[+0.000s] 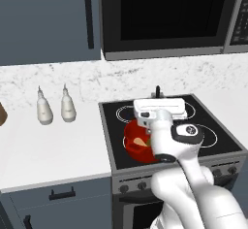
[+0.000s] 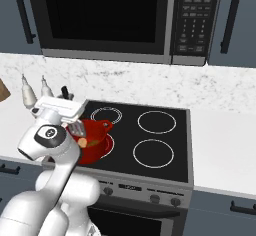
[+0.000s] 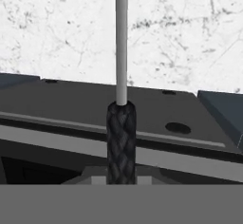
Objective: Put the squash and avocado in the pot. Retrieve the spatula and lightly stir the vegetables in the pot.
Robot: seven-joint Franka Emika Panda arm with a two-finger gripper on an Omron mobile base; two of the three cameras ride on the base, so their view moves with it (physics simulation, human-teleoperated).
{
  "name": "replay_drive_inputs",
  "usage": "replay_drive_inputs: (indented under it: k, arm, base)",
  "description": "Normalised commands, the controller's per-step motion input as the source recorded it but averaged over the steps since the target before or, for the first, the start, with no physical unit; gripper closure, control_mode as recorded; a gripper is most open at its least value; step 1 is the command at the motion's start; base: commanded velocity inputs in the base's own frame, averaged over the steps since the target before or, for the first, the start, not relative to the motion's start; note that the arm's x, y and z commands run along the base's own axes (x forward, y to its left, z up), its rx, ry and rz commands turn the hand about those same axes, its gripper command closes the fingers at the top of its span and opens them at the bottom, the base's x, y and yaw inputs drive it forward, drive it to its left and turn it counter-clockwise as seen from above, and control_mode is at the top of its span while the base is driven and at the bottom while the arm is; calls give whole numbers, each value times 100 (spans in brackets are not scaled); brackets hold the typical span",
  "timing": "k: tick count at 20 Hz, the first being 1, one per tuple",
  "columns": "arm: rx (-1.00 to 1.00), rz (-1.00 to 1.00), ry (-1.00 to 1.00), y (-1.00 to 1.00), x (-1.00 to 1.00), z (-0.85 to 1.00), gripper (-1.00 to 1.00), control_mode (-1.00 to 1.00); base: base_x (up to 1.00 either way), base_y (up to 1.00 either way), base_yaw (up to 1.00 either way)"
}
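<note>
Red pot [image 2: 95,145] sits at center-left of the right base view on the stove [image 2: 165,145], half hidden by the arm. Squash [image 1: 139,141] peeks inside; avocado hard to make out. Gripper [image 3: 121,180] pinches the spatula [image 3: 121,123] handle, head cut off at top.

Pretty standard kitchen: black stove [image 2: 150,130] set into a white counter [image 1: 53,145], marble-look backsplash [image 2: 125,80] behind it, black microwave [image 1: 164,17] right above, grey-blue cabinets [image 1: 48,19] beside that.
</note>
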Motion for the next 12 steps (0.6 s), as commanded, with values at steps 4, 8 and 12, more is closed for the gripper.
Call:
replay_drive_inputs:
  k: [4,8,12]
  arm:
    - [0,-8,0,5,0,-54,100,-100]
    - [0,-7,-3,0,0,-57,100,-100]
    - [0,-5,-1,9,0,-61,100,-100]
  base:
    - [0,0,0]
    - [0,0,0]
    - [0,0,0]
